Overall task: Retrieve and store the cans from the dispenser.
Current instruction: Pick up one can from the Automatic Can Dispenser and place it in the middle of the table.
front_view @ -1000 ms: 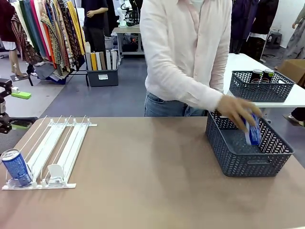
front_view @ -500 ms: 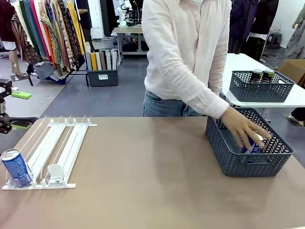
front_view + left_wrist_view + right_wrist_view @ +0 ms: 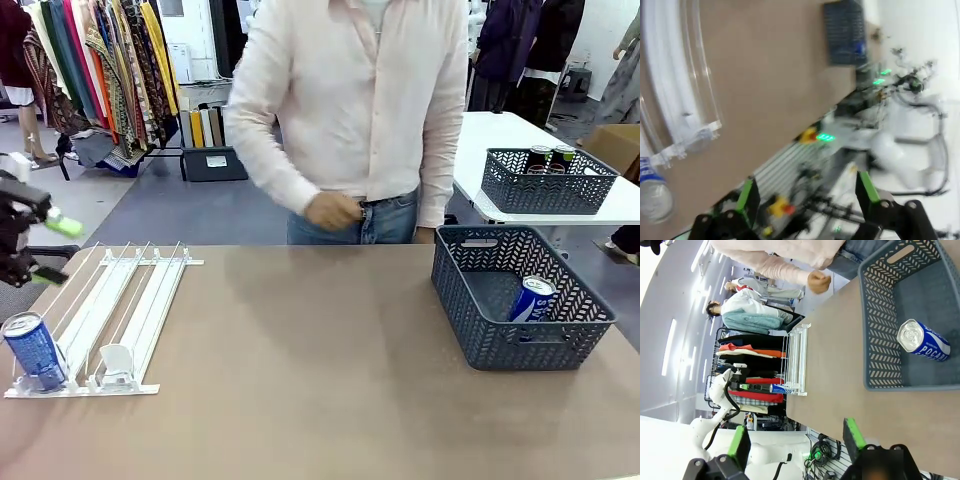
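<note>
A blue can (image 3: 35,350) stands at the front lip of the white dispenser (image 3: 150,300) at the table's left. A second blue can (image 3: 533,298) leans inside the dark grey basket (image 3: 520,355) on the right. My left gripper (image 3: 50,248) hovers open, blurred, at the left edge behind the dispenser. In the left wrist view it (image 3: 806,192) holds nothing, with the can (image 3: 655,197) and the dispenser (image 3: 675,100) below left. My right gripper (image 3: 796,441) is open and empty, off the table's edge, facing the basket (image 3: 880,325) and its can (image 3: 924,341).
The person stands at the far side, one hand (image 3: 330,212) drawn back to the waist. A second mesh basket (image 3: 548,195) with dark cans sits on a white table behind. Bare brown tabletop lies between the dispenser and the basket.
The person has set the blue can in the basket, let go and pulled the hand back to the waist. My left gripper has shifted slightly at the left edge.
</note>
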Motion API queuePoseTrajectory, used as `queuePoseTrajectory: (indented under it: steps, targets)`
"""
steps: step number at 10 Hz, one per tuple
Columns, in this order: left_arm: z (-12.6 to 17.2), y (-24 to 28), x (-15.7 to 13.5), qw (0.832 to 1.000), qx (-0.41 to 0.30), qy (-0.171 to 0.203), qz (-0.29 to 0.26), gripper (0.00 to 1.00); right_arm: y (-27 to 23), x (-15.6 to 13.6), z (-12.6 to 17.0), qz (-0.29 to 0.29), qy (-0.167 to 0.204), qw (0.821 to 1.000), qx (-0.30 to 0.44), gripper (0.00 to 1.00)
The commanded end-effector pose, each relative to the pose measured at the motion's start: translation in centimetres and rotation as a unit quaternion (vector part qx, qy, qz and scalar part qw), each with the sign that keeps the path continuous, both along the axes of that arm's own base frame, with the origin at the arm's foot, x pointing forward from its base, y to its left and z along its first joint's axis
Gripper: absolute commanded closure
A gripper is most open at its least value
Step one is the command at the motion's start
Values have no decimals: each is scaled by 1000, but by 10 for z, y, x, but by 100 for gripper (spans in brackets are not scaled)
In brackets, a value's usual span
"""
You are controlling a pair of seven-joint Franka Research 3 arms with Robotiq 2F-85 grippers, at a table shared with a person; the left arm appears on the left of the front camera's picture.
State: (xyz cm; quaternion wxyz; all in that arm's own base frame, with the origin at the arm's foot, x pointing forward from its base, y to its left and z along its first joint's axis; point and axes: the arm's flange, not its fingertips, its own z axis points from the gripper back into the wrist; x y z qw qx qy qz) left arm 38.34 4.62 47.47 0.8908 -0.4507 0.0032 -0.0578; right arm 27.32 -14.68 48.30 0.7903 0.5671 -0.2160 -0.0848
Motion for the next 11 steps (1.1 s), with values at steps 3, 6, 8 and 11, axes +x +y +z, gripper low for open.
queuePoseTrajectory:
  steps: [3,6,8,11]
  targets:
    - [18,38,-13,904,380,-163,-111,0,1,3,1,0,-19,1000,8,0]
    - [30,42,-17,879,435,-144,-128,0,1,3,1,0,-19,1000,8,0]
    - [50,48,-9,885,421,-141,-137,0,1,3,1,0,-19,1000,8,0]
    - [50,48,-9,885,421,-141,-137,0,1,3,1,0,-19,1000,8,0]
